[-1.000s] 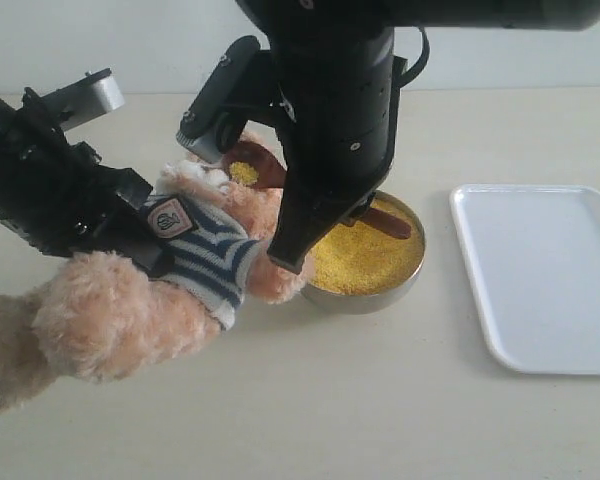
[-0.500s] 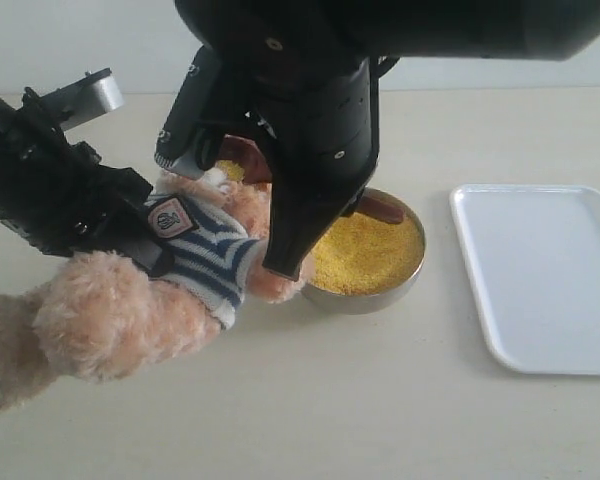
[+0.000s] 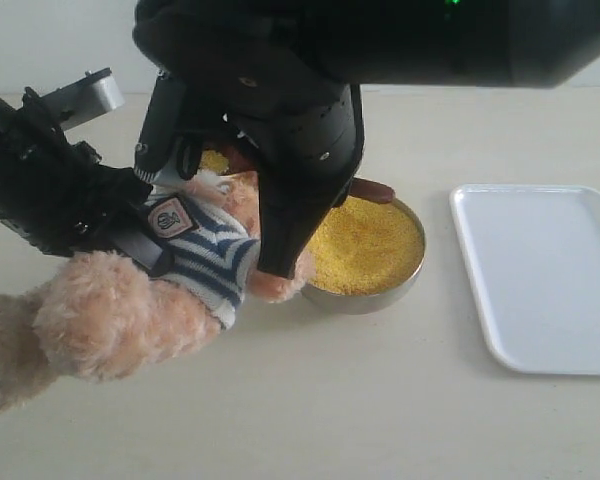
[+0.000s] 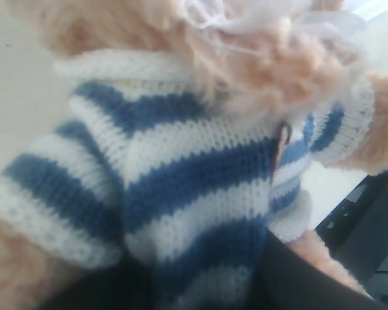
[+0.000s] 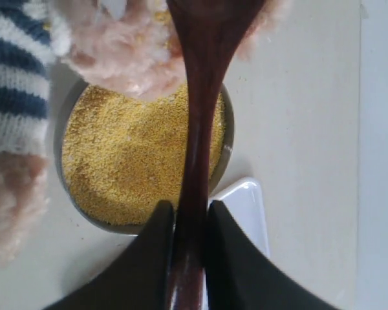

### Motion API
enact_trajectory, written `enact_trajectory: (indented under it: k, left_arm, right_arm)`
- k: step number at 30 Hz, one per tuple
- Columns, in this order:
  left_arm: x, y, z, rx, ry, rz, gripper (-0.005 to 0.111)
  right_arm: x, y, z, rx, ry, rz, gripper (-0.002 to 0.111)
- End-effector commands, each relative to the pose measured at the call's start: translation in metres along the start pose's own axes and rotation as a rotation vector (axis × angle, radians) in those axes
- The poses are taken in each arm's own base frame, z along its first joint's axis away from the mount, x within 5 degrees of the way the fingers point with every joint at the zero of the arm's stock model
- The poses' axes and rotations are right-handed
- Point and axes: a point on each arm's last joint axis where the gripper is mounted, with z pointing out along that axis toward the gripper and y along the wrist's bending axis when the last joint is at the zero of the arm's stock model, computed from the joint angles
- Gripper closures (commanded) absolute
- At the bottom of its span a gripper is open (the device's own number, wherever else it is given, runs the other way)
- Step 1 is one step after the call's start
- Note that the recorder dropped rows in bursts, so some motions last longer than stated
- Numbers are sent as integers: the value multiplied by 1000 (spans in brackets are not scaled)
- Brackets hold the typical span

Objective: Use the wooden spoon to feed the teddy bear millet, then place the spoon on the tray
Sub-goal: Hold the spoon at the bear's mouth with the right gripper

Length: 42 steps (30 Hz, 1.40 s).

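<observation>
My left gripper (image 3: 145, 240) held the bear (image 3: 120, 310) clamped by its shirt (image 4: 181, 194) so its face was at the spoon (image 5: 197, 129), which my right gripper (image 5: 189, 216) pinched by the handle, above the millet (image 5: 129, 155).

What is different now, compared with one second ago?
The right gripper, shut on the wooden spoon, moved left in the exterior view, carrying the spoon's bowl further over the head of the teddy bear. The bear, millet and tray stayed put.
</observation>
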Motion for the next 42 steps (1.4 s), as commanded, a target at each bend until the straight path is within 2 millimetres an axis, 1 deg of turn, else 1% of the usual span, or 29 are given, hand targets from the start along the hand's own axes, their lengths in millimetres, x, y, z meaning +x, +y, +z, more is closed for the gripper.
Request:
enact_trajectory:
  k: [1, 6, 10, 13, 22, 29, 36, 42]
  left_arm:
    - [-1, -3, -1, 19, -19, -5, 103]
    - [-1, -3, -1, 21, -15, -5, 103]
    - [-1, -3, -1, 21, -15, -5, 103]
    - [-1, -3, -1, 21, -15, -5, 103]
    - [-1, -3, -1, 21, -15, -5, 103]
    - [-1, -3, -1, 20, -17, -4, 103]
    - [-1, -2, -1, 15, -15, 2, 103]
    - [-1, -2, -2, 16, -14, 0, 103]
  right_arm:
    - [-1, -1, 1, 33, 5, -11, 109]
    - [-6, 6, 8, 54, 21, -48, 109]
    - [-12, 12, 5, 114, 8, -99, 109]
    - [-12, 12, 5, 120, 8, -90, 109]
    - [-6, 15, 14, 169, 43, -116, 109]
    - [-7, 11, 14, 222, 38, -115, 109]
    - [-6, 9, 12, 230, 34, -113, 109]
    - [-3, 5, 5, 235, 17, -98, 109]
